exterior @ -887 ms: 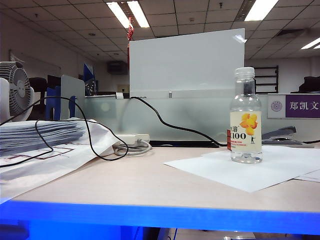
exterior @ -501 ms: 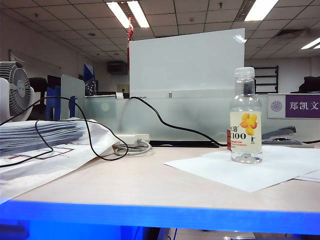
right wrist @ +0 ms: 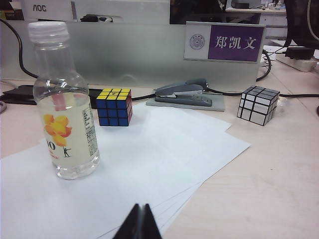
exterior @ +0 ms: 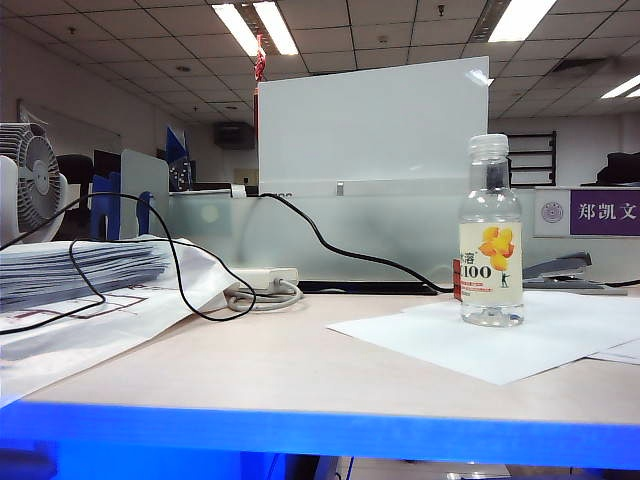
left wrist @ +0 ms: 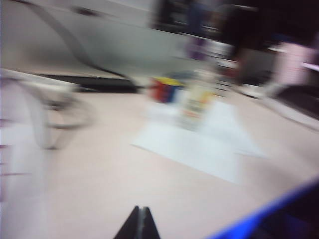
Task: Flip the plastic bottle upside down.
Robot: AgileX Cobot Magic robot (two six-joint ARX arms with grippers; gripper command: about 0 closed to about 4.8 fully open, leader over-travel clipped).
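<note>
The plastic bottle [exterior: 491, 235] stands upright, cap up, on white paper at the right of the table; its label shows orange fruit and "100". The right wrist view shows the bottle [right wrist: 64, 107] some way ahead of my right gripper [right wrist: 140, 206], whose black jaws are shut with nothing between them. The left wrist view is blurred: the bottle [left wrist: 198, 99] is a pale smear far beyond my left gripper [left wrist: 139, 208], which is shut and empty over bare tabletop. Neither gripper appears in the exterior view.
White paper sheets [right wrist: 149, 164] lie under the bottle. Behind it are a coloured cube [right wrist: 114, 106], a grey stapler [right wrist: 183, 94], a silver mirror cube [right wrist: 257, 104] and a frosted divider [exterior: 380, 235]. Black cables [exterior: 170, 270], a power strip [exterior: 262, 279] and newspapers [exterior: 80, 270] fill the left.
</note>
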